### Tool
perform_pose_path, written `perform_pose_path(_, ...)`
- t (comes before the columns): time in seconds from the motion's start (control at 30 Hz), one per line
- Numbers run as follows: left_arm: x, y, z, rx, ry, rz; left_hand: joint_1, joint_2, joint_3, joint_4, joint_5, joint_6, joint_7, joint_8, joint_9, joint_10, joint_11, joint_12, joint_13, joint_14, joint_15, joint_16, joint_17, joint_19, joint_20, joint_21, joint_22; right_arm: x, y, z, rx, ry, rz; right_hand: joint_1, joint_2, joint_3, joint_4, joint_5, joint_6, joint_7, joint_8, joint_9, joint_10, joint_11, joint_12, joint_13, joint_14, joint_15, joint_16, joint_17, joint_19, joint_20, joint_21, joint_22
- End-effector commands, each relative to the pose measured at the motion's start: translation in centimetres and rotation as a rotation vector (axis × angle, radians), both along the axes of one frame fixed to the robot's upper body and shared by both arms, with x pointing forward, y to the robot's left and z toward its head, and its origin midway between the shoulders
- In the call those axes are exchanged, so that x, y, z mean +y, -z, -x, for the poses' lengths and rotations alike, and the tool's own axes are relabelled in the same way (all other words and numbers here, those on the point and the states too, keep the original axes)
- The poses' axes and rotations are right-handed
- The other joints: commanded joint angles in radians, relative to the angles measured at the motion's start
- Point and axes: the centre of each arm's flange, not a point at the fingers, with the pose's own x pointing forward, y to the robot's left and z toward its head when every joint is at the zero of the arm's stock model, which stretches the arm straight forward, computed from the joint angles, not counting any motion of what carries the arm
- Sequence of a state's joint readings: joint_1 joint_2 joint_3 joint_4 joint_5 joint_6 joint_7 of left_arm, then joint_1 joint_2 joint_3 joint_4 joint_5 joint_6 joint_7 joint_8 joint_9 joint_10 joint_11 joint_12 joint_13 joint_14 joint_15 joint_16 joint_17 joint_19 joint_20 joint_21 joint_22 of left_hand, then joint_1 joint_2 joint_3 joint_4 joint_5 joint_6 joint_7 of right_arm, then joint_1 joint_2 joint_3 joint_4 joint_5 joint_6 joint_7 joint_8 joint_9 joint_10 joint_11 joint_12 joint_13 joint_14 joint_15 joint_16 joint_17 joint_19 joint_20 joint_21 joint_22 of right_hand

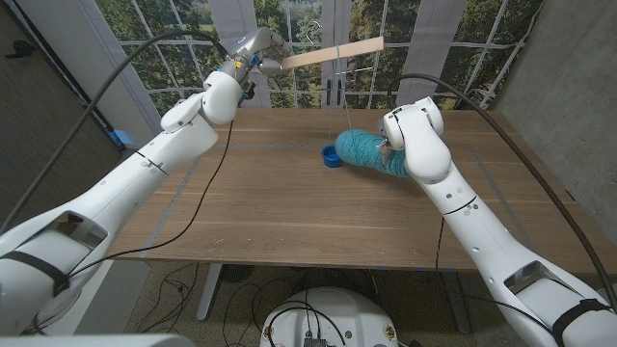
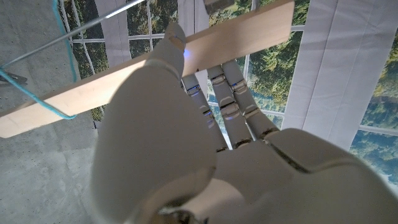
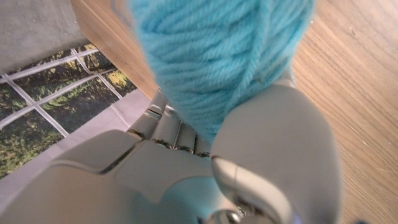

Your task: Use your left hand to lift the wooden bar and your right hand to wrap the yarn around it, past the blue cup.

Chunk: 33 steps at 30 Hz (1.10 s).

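Head view, right hand: the right hand [image 1: 393,146] is seen low over the table, closed on the yarn skein [image 1: 371,150]; the fingers themselves are hidden behind the wrist.
Head view, yarn skein: a fat teal bundle is seen held up above the wooden table [image 1: 260,202], just beside the blue cup [image 1: 332,156]; it is judged soft, light and easily squashed, so a grip round its middle is suited.
Head view, strand: a thin line [image 1: 344,101] is seen running up from near the skein to the bar; it is judged slack-prone and apt to snag.
Head view, left hand: the left hand [image 1: 258,58] is raised well above the far edge, holding the wooden bar [image 1: 333,52] by one end.
Head view, room: open tabletop is left in front of the cup; the cup stands close to the skein and could be knocked.

Left wrist view, left hand: the fingers [image 2: 233,102] are seen wrapped behind the wooden bar [image 2: 236,34], the thumb laid across its face.
Left wrist view, bar: a flat pale slat, judged stiff and light; held at one end, it is likely to lever in the grip.
Left wrist view, yarn: a teal strand [image 2: 37,99] is seen looped round the free part, about midway to the tip, though it could still slip off.

Right wrist view, right hand: the hand [image 3: 273,155] is seen pressed against the skein [image 3: 217,56], the fingers tucked under it.
Right wrist view, table: wood grain [image 3: 354,81] is seen close behind the skein.
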<state>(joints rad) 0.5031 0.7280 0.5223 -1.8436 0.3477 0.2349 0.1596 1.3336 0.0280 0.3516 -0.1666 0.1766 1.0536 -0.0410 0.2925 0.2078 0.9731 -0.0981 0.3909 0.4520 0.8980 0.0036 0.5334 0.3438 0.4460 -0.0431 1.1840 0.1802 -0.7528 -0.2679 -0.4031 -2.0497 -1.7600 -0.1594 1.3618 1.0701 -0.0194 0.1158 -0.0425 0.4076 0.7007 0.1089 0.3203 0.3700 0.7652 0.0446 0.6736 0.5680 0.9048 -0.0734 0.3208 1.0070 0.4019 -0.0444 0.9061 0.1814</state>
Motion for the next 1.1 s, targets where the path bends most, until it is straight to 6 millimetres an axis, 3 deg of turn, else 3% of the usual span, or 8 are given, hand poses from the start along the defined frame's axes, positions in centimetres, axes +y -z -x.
perform_pose_path(0.03,0.5,0.0,1.1,0.004,0.021,0.0,0.086,0.099,0.008,0.009,0.007,0.06,0.014,0.0,0.009,0.003,0.002,-0.004,0.009,0.198,-0.238,0.0,0.43,-0.003,-0.05,0.011,0.002,-2.3,-0.4,-1.3,0.103,-0.019,-0.181,0.163,0.168,-0.002,0.004,0.01,0.306,-0.251,0.004,0.006,0.209,-0.18,0.006,0.013,0.067,-0.155,0.004,0.009,0.001,-0.079,0.001,0.0)
perform_pose_path(0.37,0.5,0.1,1.4,0.042,0.034,-0.029,0.086,0.099,0.009,0.009,0.007,0.062,0.014,-0.003,0.009,0.006,0.002,-0.006,0.01,0.199,-0.238,-0.004,0.435,-0.006,-0.05,0.013,0.002,-5.5,-0.9,-2.2,0.052,-0.039,-0.318,0.169,0.174,-0.008,0.006,0.006,0.302,-0.23,0.003,0.018,0.215,-0.158,0.009,0.023,0.094,-0.154,0.026,0.029,0.008,-0.072,0.006,0.002)
perform_pose_path(0.7,0.3,0.1,1.7,0.086,0.04,-0.07,0.086,0.098,0.01,0.009,0.007,0.062,0.015,-0.006,0.01,0.004,0.001,-0.009,0.012,0.198,-0.238,-0.008,0.438,-0.009,-0.049,0.015,0.001,-7.2,-1.1,-1.7,-0.247,-0.09,-0.426,0.181,0.18,-0.009,0.003,-0.001,0.308,-0.223,0.005,0.028,0.231,-0.154,0.011,0.025,0.113,-0.156,0.047,0.053,0.016,-0.062,0.013,0.003)
perform_pose_path(1.1,0.8,0.3,1.8,0.146,0.092,-0.076,0.086,0.099,0.012,0.009,0.007,0.062,0.014,-0.01,0.011,0.005,0.003,-0.013,0.014,0.198,-0.237,-0.013,0.442,-0.012,-0.047,0.018,0.001,-7.7,-1.5,-1.8,-0.436,-0.151,-0.54,0.185,0.18,-0.012,0.005,-0.008,0.306,-0.22,-0.001,0.029,0.232,-0.149,0.01,0.032,0.115,-0.152,0.052,0.065,0.009,-0.052,0.013,0.003)
